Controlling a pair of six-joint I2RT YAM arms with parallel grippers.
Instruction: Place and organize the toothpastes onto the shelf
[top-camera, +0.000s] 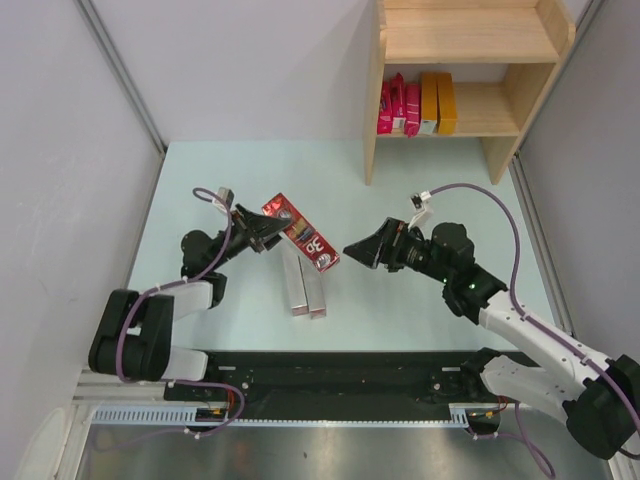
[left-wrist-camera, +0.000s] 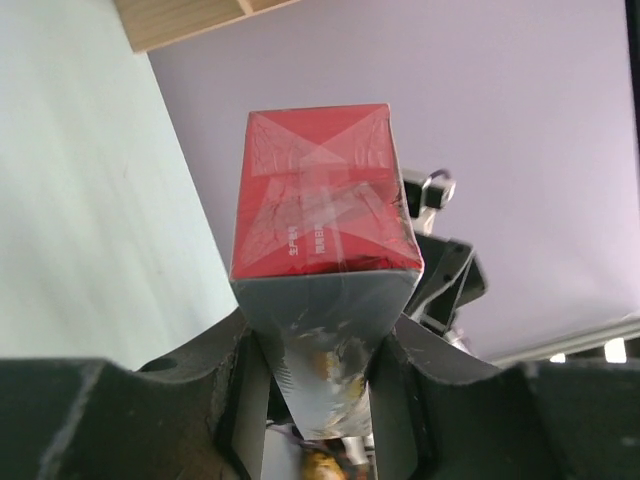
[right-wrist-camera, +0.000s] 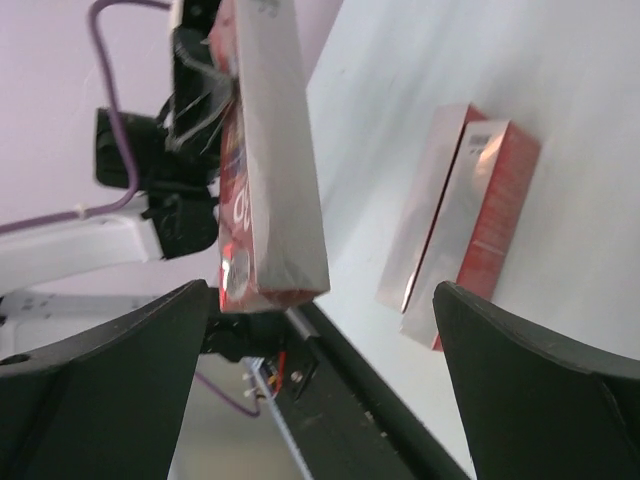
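Quick rundown for you: your left pincer (top-camera: 266, 229) is clamped tight on one end of the dark red carton (top-camera: 305, 240), with a finger pressed against each long side. The carton is up off the desk (top-camera: 420, 180), and its free end sticks out toward the right arm (the wrist view shows that end hanging in the air with nothing under it).

Your right pincer (top-camera: 360, 250) is spread wide with nothing in it. It sits just beside the carton's free end, facing it, with a small gap between them.

Below the held carton, two silver cartons (top-camera: 303, 285) lie flat on the desk, side by side and touching, with red showing on their sides.

The shelf (top-camera: 522, 92) stands at the far right corner of the desk. On its lower board, pushed to the left side, you've got three pink cartons (top-camera: 397, 106) standing upright, and two orange-yellow cartons (top-camera: 437, 102) right next to them, all in one row.
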